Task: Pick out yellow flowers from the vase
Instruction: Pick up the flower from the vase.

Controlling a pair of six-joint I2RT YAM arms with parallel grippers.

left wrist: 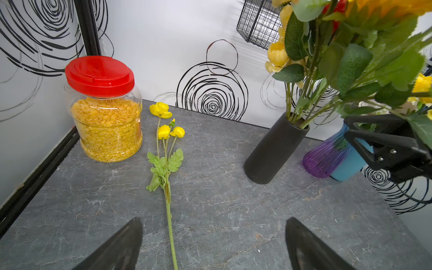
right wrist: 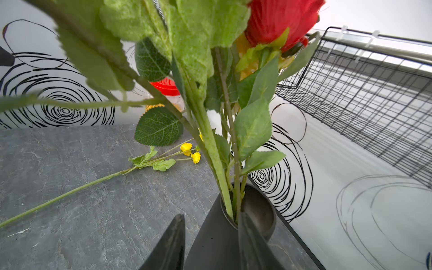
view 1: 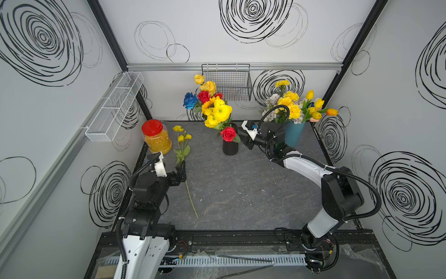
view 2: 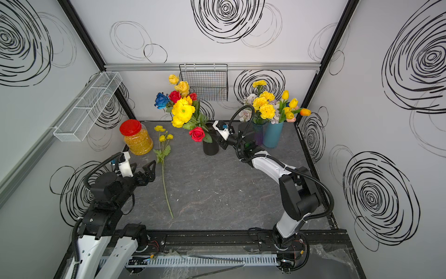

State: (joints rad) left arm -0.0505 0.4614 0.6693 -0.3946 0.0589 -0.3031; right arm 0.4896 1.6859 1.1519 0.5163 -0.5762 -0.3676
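A black vase [view 1: 230, 147] [view 2: 210, 147] at the back middle holds a bunch of yellow flowers [view 1: 218, 111] [view 2: 183, 111] together with red roses [view 1: 228, 134] and a blue rose [view 1: 190, 100]. One yellow poppy stem [view 1: 178, 128] [left wrist: 160, 109] [right wrist: 186, 148] lies flat on the table beside the jar. My left gripper [view 1: 172, 172] [left wrist: 213, 219] hovers open over that stem's lower part, touching nothing. My right gripper [view 1: 240, 136] [right wrist: 210, 216] is still short of the vase's rim [right wrist: 268, 224], jaws narrowly apart. Both fingers are outside the wall, clear of the green stems [right wrist: 224, 187].
A red-lidded jar [view 1: 156, 137] of yellow grains stands at the back left. At the back right a blue vase [view 1: 293, 135] and a purple vase [left wrist: 327, 159] hold more flowers. A black wire basket [view 1: 229, 82] and a white mesh shelf [view 1: 115, 106] hang on the walls.
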